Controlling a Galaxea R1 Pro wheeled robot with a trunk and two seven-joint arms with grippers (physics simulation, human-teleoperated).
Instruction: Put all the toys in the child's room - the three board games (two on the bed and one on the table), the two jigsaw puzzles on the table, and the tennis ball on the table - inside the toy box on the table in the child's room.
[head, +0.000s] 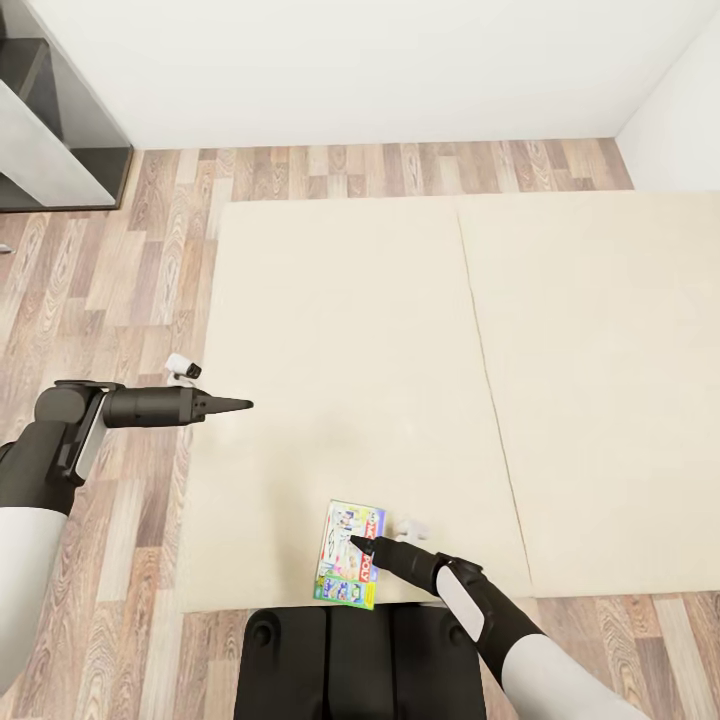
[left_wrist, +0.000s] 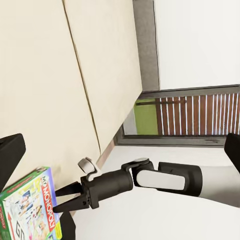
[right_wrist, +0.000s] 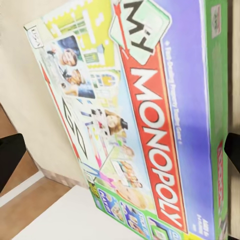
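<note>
Head view: large low bed with a plain beige mattress (head: 400, 330) in two panels split by a seam, set on a wood-plank floor (head: 100, 290) below a white wall. One flat rectangular board game box (head: 349, 555), green-edged with a red band and busy print, lies flat at the mattress's near edge, directly under the tip of the black right gripper (head: 356, 543). That tip rests over the box's upper face; how far its fingers are parted cannot be told here. The black left gripper (head: 240, 405) hangs over the mattress's left border, well apart from the box, its fingers wide open, seen edge-on, and holding nothing. A dark grey shelf unit (head: 55, 120) stands against the wall beyond the left arm.

Left wrist view: shows the right gripper (left_wrist: 59, 198) from the side, which the head view cannot. Its two thin fingers stand slightly parted, their tips at the box (left_wrist: 30, 207) edge; whether they touch it cannot be told. The word "MONOPOLY" reads on the red band. A grey-framed window (left_wrist: 185, 120) with wooden slats outside lies beyond.

Right wrist view: the box (right_wrist: 145, 120) face at close range, just ahead of the right gripper's dark fingertips (right_wrist: 10, 157). Readable: "MY" on a pale green sign and "MONOPOLY" in white on the red band. Photographs of children and small printed panels cover the rest; the smaller print is illegible.
</note>
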